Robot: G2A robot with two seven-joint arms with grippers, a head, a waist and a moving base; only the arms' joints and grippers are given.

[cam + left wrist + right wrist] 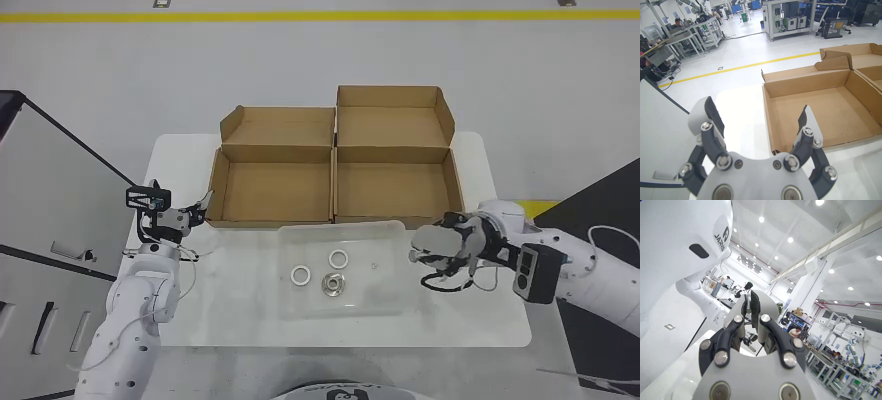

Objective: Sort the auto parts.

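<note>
Pin (748, 303), a short metal cylinder as far as I can tell, sits pinched near the tips of the right gripper (750, 297). The fingers (755, 306) are pressed together on it, and the ribbed pads bear on its side. I read that as a hold meant to stop a round part rolling free. The wrist is tipped upward, since its camera looks at ceiling lights.

From above, I see the right gripper (425, 244) hanging just off the end of the clear tray (385, 298). The right cardboard box (390, 190) is close beside the fingers. My judgement is that this box is the pin's destination, so the next move is a short carry over its near wall before I release.

Ahead of those fingertips, the tray holds two white rings (300, 274) (338, 258) and a metal nut-like part (333, 285). They lie apart and are waiting their turn.

Across the counter (250, 325), the left gripper (757, 106) has its fingers spread wide with nothing between them. The outer wall of the left cardboard box (819, 113) stands just ahead of one fingertip. I take it the left gripper is parked there so it doesn't crowd the tray.
</note>
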